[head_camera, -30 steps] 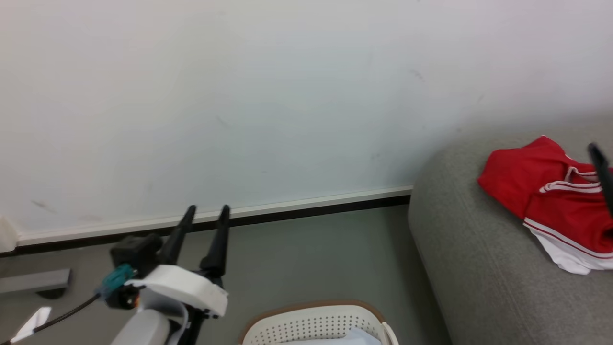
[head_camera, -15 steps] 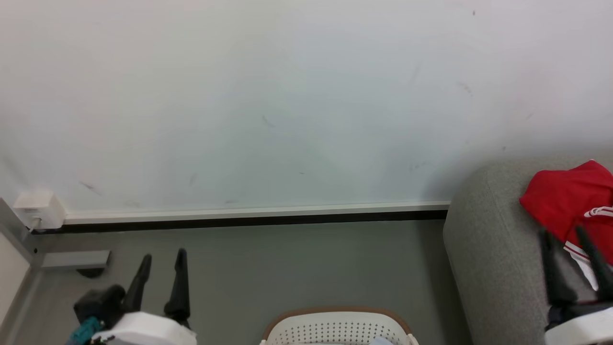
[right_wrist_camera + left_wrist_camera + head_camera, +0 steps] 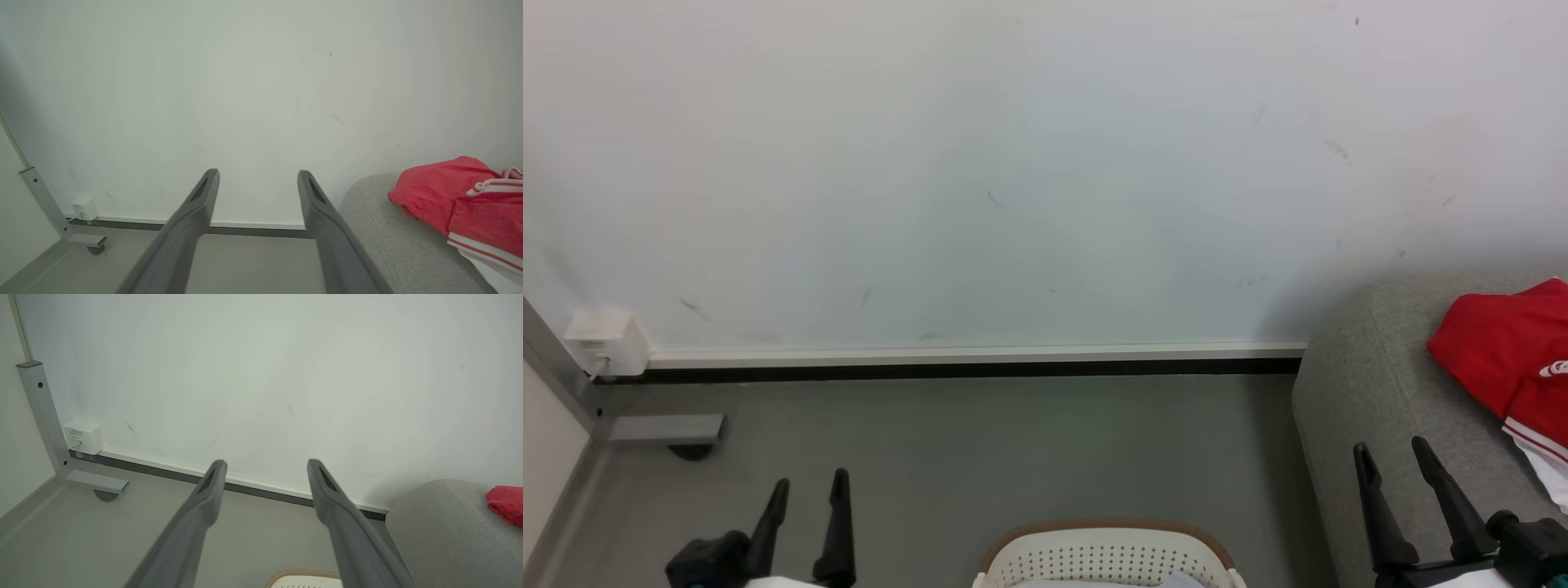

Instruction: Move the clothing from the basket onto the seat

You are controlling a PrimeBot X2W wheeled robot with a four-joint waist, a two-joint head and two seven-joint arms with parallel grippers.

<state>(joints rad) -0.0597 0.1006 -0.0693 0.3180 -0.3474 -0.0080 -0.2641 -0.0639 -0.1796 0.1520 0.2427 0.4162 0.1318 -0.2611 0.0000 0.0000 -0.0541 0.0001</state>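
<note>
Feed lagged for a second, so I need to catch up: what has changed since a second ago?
The right gripper has pulled back off the red clothing, toward the robot. The left gripper has dropped low, left of the basket. The head camera also turned left. Unchanged: both jaws open and empty, clothing lying on the seat.

clothing point(image 3: 1490, 359) on seat point(image 3: 1372, 392), right of basket point(image 3: 1107, 557)

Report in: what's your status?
Left fingers, right fingers open, empty. Red fabric clothing on grey upholstered seat. Cream perforated plastic basket on floor. No obstruction seen.
</note>
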